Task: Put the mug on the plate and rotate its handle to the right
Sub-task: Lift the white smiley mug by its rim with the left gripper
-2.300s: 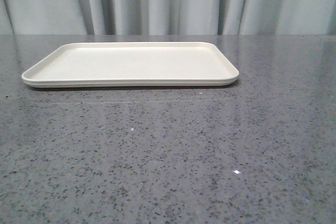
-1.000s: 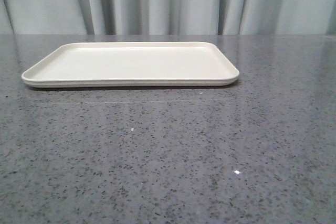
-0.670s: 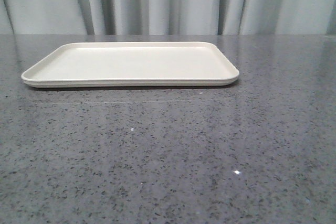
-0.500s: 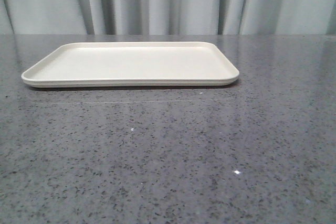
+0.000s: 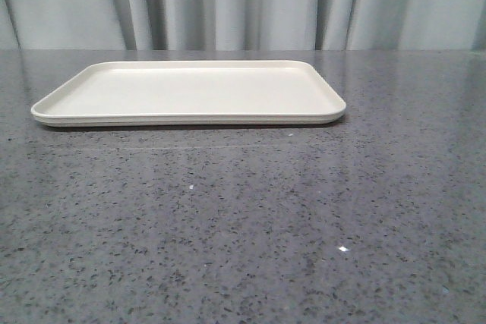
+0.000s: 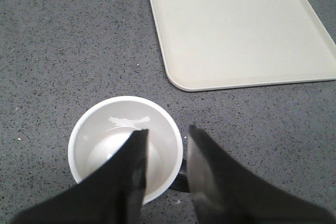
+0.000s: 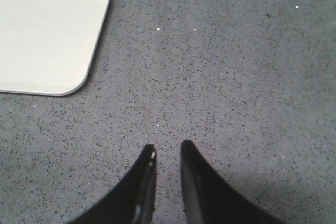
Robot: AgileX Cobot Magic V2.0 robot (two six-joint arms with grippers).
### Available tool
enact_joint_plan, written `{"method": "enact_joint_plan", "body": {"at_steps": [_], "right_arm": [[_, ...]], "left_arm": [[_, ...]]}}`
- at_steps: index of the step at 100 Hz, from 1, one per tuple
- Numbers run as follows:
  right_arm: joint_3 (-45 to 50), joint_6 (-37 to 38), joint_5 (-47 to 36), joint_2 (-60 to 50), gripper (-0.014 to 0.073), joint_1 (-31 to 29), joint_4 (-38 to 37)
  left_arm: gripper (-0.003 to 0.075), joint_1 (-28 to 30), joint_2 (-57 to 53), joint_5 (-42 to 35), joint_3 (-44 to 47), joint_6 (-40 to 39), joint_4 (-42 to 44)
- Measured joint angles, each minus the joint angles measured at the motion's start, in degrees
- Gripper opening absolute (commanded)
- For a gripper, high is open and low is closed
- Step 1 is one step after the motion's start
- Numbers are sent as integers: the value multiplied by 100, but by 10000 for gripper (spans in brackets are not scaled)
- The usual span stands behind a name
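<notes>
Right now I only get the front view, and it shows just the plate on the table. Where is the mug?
Observer: The mug stands upright on the table, off the plate, under the left wrist camera.
Operator: Is it gripped?
Observer: No. The left gripper is open, with the mug's rim between its fingers in that view.
Operator: Where's the handle?
Observer: The handle shows as a black bit between those fingers.
Operator: And the right gripper?
Observer: The right gripper hangs over bare table, holding nothing.
</notes>
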Motion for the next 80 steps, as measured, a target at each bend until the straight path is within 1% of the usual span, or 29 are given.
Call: {"method": "enact_joint_plan", "body": {"at_steps": [3, 9, 16, 34, 44, 62, 80], "right_arm": [[0, 0, -13, 0, 414, 0, 0], [0, 0, -34, 0, 473, 0, 0], [0, 0, -46, 0, 500, 0, 0], [0, 0, -187, 0, 500, 0, 0], [0, 0, -243, 0, 500, 0, 0], [0, 0, -243, 0, 500, 0, 0], [0, 0, -243, 0, 500, 0, 0]], "left_arm": [[483, 0, 0, 0, 0, 0, 0], [573, 0, 0, -12, 0, 0, 0], [610, 0, 0, -77, 0, 0, 0], [610, 0, 68, -171, 0, 0, 170], [610, 0, 253, -159, -2, -242, 420], [610, 0, 876, -2, -2, -643, 938], [608, 0, 1664, 150, -2, -694, 1036]]}}
